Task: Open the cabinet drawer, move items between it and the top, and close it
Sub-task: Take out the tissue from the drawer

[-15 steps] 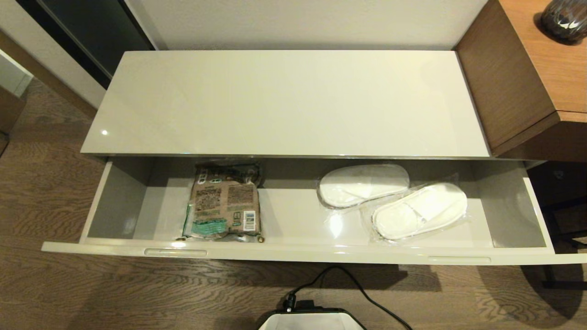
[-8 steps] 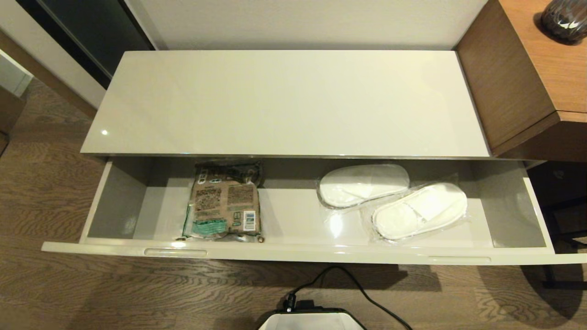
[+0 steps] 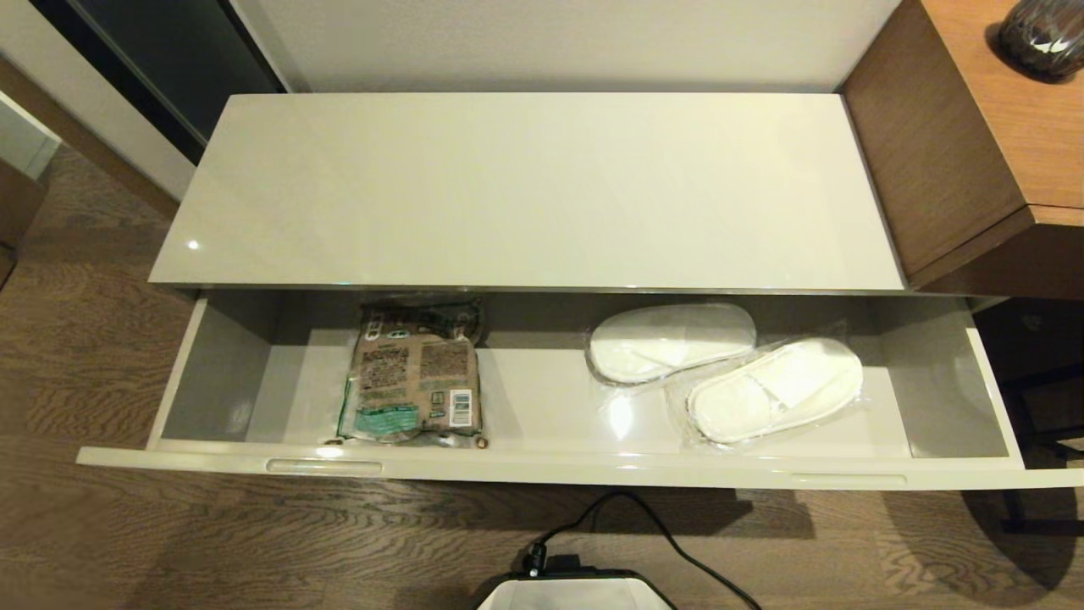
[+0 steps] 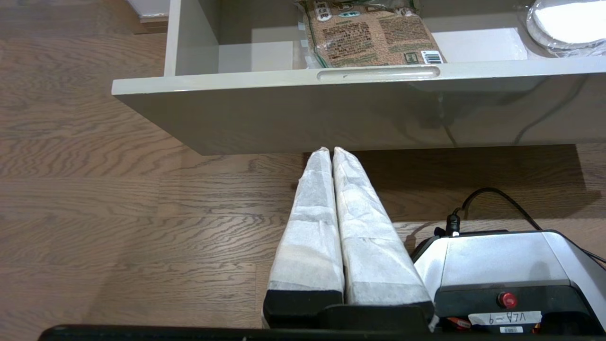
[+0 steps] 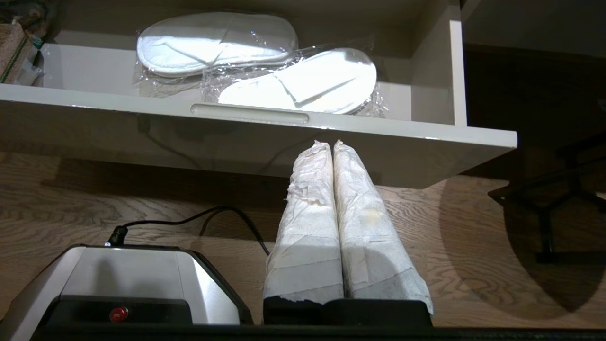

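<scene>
- Nothing has moved since the earlier head views: the drawer, its contents and both arms sit as before.
- The top (image 3: 525, 186), a long glossy cream slab, fills the upper middle of the head view and is bare.
- The cabinet drawer (image 3: 542, 468) is pulled out below it, spanning the middle of the frame almost edge to edge, with 2 recessed slots in its front lip.
- The brown wood worktop (image 3: 999, 110) fills the upper right corner, with a dark rounded object (image 3: 1040, 34) on it.
- The brown-and-green printed packet (image 3: 415, 381) lies flat in the drawer, left of centre.
- The 2 white slippers (image 3: 728, 368) in clear wrap lie in the drawer right of centre, overlapping, the nearer one angled toward the front wall.
- The robot's base (image 3: 572, 593), with a black cable, shows at the lower edge.
- The left claw (image 4: 331, 150) hangs pinched together, holding nothing, below the drawer front near the packet.
- The right claw (image 5: 331, 143) is likewise pressed together and empty, below the drawer front near the slippers.
</scene>
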`<state>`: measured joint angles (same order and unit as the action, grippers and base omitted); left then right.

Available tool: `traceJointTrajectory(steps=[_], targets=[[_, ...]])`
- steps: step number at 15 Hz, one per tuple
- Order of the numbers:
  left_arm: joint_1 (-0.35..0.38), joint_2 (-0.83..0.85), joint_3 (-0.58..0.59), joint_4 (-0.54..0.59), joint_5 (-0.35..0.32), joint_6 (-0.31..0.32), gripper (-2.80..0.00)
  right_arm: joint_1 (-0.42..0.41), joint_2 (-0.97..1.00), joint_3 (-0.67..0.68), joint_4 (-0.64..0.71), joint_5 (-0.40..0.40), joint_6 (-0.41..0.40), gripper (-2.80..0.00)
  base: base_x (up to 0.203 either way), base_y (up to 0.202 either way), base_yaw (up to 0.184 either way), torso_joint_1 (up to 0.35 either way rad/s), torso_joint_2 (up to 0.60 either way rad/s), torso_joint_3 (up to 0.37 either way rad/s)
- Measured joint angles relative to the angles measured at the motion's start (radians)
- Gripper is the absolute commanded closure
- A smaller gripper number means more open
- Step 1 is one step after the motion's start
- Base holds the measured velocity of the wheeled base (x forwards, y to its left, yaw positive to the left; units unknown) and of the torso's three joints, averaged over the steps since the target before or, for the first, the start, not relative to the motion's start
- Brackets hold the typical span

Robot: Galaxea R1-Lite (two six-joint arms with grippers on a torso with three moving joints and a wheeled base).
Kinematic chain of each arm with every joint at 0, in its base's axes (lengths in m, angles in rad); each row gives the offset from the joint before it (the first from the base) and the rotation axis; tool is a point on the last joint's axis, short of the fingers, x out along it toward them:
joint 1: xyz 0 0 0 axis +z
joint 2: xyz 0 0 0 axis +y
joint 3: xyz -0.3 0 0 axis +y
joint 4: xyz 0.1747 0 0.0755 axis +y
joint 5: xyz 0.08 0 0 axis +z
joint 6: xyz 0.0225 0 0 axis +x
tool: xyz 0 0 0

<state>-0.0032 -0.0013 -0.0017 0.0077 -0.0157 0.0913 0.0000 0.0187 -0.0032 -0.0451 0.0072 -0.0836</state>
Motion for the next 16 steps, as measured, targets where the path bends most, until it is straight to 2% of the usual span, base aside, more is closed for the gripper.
traceJointTrajectory(steps=[16], targets=[[0.000,0.000,0.000,0.000,0.000,0.000,0.00,0.000,0.000,0.000,0.000,0.000,0.000,0.00,0.000,0.000,0.000,0.000,0.00,0.000]])
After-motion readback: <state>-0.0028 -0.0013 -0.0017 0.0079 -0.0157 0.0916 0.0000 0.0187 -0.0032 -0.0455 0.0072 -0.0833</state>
